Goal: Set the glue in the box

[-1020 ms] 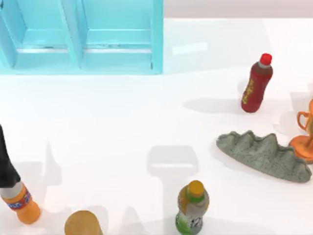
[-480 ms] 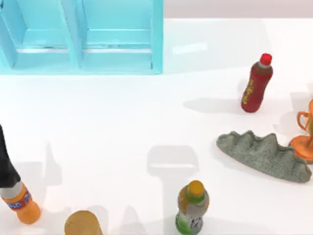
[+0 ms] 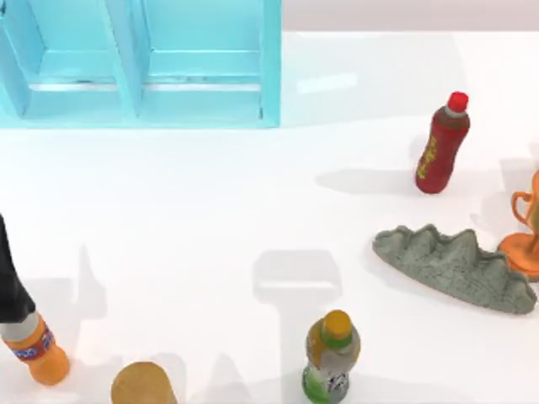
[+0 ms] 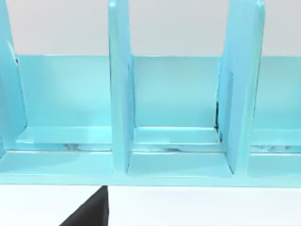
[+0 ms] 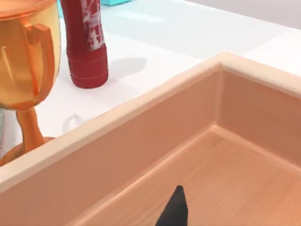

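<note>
The glue [image 3: 44,360], a small orange bottle with a pale upper end and a coloured label, lies tilted at the table's front left. A black shape [image 3: 10,282] reaches in from the left edge and covers its top; I cannot tell whether anything grips it. The turquoise box [image 3: 269,76] with inner dividers stands at the back left, and the left wrist view faces its compartments [image 4: 176,141] head-on. One black fingertip [image 4: 90,213] of my left gripper shows low in that view. A black fingertip [image 5: 174,209] of my right gripper hangs over a wooden tray.
A red-capped dark red bottle [image 3: 441,145] stands at the right, also seen as the red bottle [image 5: 85,42]. A grey rock-like piece [image 3: 455,268], an orange trophy [image 3: 526,227], a green drink bottle [image 3: 330,358] and a tan disc [image 3: 141,385] sit nearby. The wooden tray's rim [image 5: 141,101] lies beside the trophy [image 5: 28,52].
The glue and the black shape over it have not moved. Nothing else has moved.
</note>
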Controlling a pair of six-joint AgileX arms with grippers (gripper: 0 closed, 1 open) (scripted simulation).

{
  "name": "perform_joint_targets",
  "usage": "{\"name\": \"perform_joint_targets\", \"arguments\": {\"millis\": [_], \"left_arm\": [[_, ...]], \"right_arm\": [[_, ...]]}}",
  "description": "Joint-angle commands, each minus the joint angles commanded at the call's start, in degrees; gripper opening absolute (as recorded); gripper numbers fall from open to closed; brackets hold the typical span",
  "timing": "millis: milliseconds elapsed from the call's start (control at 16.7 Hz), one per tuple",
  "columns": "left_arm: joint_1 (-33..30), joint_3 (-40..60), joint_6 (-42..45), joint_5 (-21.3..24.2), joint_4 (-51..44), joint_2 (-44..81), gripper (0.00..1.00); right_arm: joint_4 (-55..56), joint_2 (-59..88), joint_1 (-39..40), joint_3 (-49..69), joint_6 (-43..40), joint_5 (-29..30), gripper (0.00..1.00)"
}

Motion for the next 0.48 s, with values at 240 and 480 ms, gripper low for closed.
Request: {"name": "perform_joint_targets", "arguments": {"millis": [240, 480], "left_arm": [[0.00, 0.00, 0.00, 0.00, 0.00, 0.00, 1.00], [0.00, 0.00, 0.00, 0.00, 0.00, 0.00, 1.00]], "right_arm": [[0.00, 0.00, 0.00, 0.00, 0.00, 0.00, 1.00], [0.00, 0.00, 0.00, 0.00, 0.00, 0.00, 1.00]]}}
